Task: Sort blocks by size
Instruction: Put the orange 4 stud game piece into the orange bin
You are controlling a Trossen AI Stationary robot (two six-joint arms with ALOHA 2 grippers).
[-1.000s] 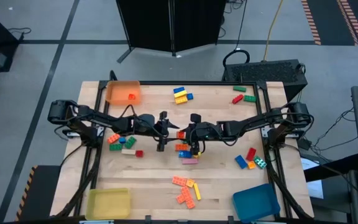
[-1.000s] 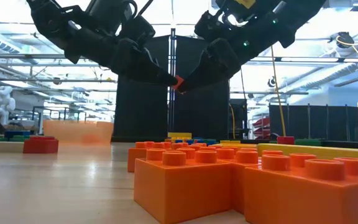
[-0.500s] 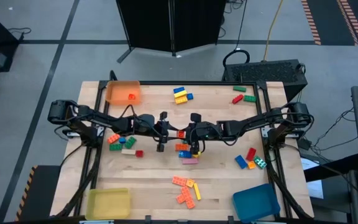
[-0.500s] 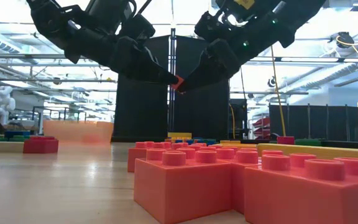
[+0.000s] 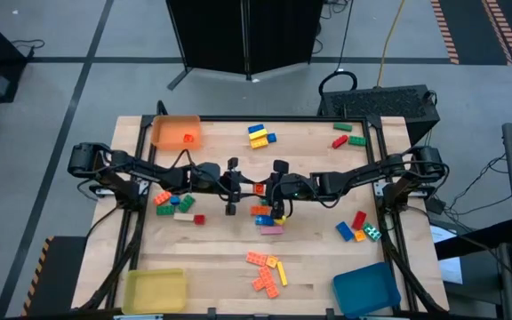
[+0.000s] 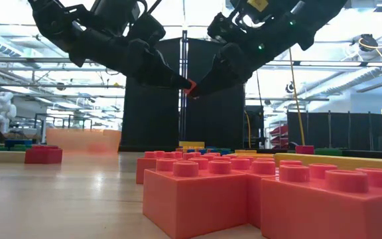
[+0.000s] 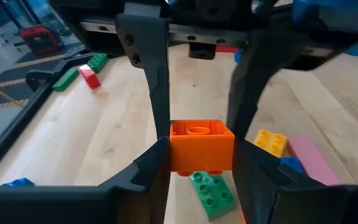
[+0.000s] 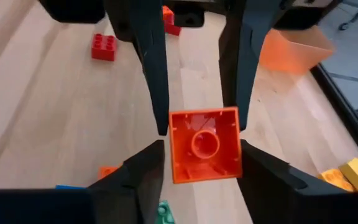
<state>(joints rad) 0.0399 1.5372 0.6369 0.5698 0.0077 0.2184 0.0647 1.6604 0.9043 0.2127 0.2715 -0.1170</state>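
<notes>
Orange plastic marks the item in transit: a small square orange brick [image 5: 259, 188] sits above mid-table in the high view, between the left gripper [image 5: 237, 188] and the right gripper [image 5: 274, 189], which meet tip to tip. Loose blocks lie in clusters across the wooden table [image 5: 212, 249]: a mixed pile [image 5: 266, 218] just beneath the grippers, an orange group [image 5: 266, 271] nearer the front edge, and others toward the corners. An orange tray [image 5: 176, 132], a yellow tray [image 5: 155, 289] and a blue tray [image 5: 365, 289] stand at three corners.

Low view: both grippers converge well above the tabletop, and the brick [image 6: 190, 86] shows only as a small spot at their tips. Large orange blocks [image 6: 204, 189] fill the foreground.

Left wrist view: the left gripper's fingers [image 7: 157, 155] press both side walls of the brick [image 7: 201, 144], partly closed and holding it. A green brick [image 7: 212, 193] lies on the table below.

Right wrist view: the brick's hollow underside [image 8: 204, 144] faces the camera. The right gripper's fingers [image 8: 143, 171] flank it closely; they are opening, letting go of the brick.

Risk assessment: this appears to be a handover. If one gripper pulls away while the other's hold is incomplete, the brick may drop into the pile below and scatter it. Misaligned withdrawal could also twist the brick within the remaining grip.
</notes>
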